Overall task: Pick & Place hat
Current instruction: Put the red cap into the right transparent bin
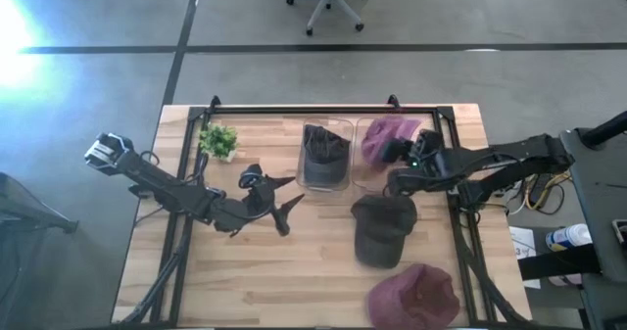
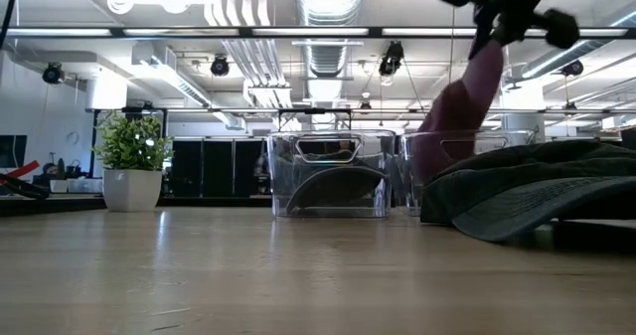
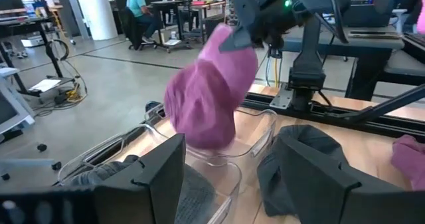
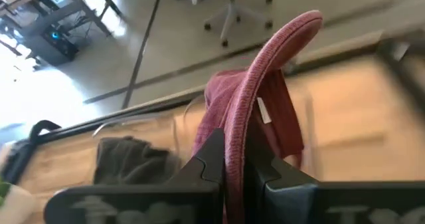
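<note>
Right gripper [image 4: 232, 164]: clamped the maroon hat's [image 1: 387, 137] brim, dangling it over the clear bin [image 3: 262, 127] for release
Left gripper [image 1: 284, 205]: waited mid-table, fingers apart

Maroon hat [image 1: 387, 136] hanging brim-up over right clear bin [image 1: 377, 178].

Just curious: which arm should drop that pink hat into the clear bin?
The right. Its gripper already pinches the pink hat over the empty bin, while the left gripper hangs open, holding nothing, beside the other bin.
</note>
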You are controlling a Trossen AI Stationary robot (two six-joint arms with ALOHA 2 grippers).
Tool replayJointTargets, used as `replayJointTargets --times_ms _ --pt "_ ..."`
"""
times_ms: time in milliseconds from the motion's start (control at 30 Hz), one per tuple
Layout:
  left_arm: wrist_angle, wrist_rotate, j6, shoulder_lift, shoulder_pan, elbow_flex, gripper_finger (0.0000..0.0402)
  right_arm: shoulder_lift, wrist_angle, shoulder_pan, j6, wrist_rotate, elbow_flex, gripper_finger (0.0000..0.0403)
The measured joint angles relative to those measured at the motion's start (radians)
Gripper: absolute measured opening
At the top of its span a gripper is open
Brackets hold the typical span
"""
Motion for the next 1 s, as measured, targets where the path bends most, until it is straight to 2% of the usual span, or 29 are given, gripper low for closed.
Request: replayJointTargets --times_ms 67,167,333,500,633,767,933,1000 --pt "-0.010 0.000 0.000 0.000 0.004 0.000 0.0231 0.008 0.107 -0.017 -0.012 -0.011 -0.041 0.0013" --pt "-0.023 0.000 -0.012 0.000 0.006 -0.001 0.0231 0.033 0.198 -0.043 0.087 0.007 -0.096 0.0013" --pt "-0.025 0.000 -0.040 0.000 0.005 -0.001 0.0231 0.116 0.204 -0.088 0.181 0.034 -0.132 0.0013" --pt "-0.059 0.000 -0.054 0.000 -0.004 -0.001 0.0231 0.220 0.213 -0.112 0.229 -0.046 -0.144 0.0017" --pt "-0.109 0.000 -0.061 0.000 -0.004 -0.001 0.0231 0.289 0.251 -0.109 0.299 -0.099 -0.136 0.0047" --pt "-0.122 0.000 -0.063 0.000 -0.004 -0.001 0.0231 0.325 0.266 -0.101 0.312 -0.097 -0.091 0.0083" --pt "-0.123 0.006 -0.082 0.000 -0.004 -0.001 0.0231 0.328 0.266 -0.103 0.357 -0.022 -0.037 0.0111" --pt "-0.135 0.024 -0.110 -0.001 -0.004 0.000 0.0231 0.327 0.260 -0.102 0.298 0.001 -0.012 0.0120"
